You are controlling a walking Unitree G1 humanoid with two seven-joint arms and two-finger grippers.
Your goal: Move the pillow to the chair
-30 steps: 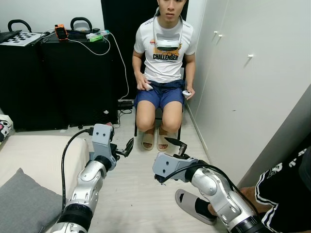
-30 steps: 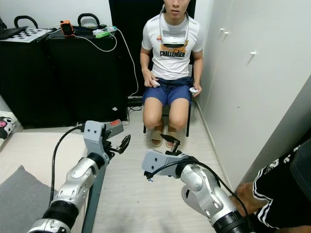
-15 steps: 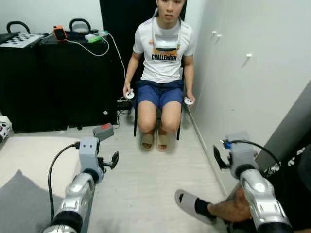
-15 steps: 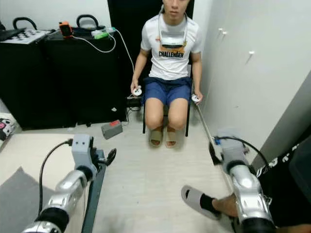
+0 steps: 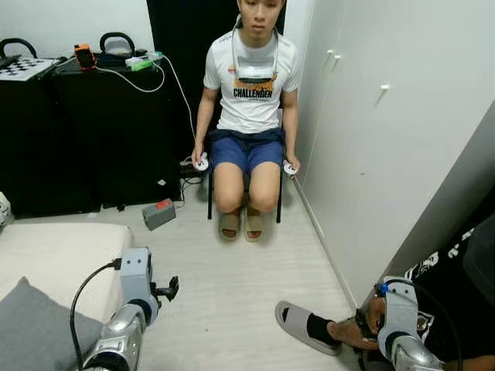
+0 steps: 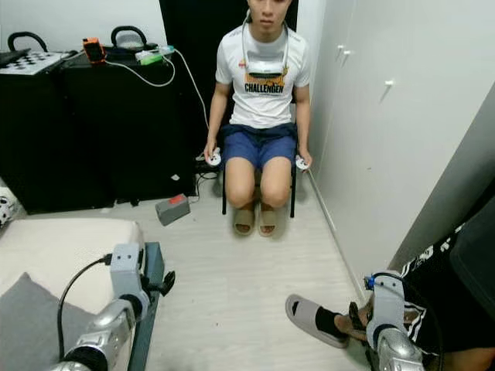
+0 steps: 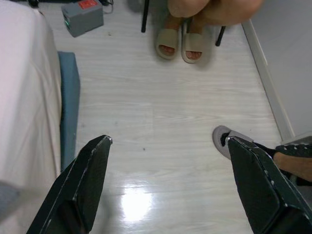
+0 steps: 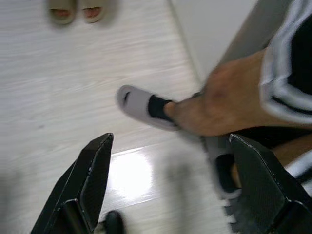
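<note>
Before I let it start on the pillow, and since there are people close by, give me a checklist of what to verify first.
1. Pillow located: ok. The grey pillow lies on the bed at the robot's left.
2. Left gripper free: ok. Fingers wide open over bare floor, holding nothing.
3. Right gripper free: ok. Open and holding nothing.
4. Space around right gripper: not ok. A person's leg and grey sandal are right beside it.
5. Chair free for the pillow: not ok. A person sits on the chair.
6. Path ahead: cannot tell. A small grey box lies on the floor by the bed.
</note>
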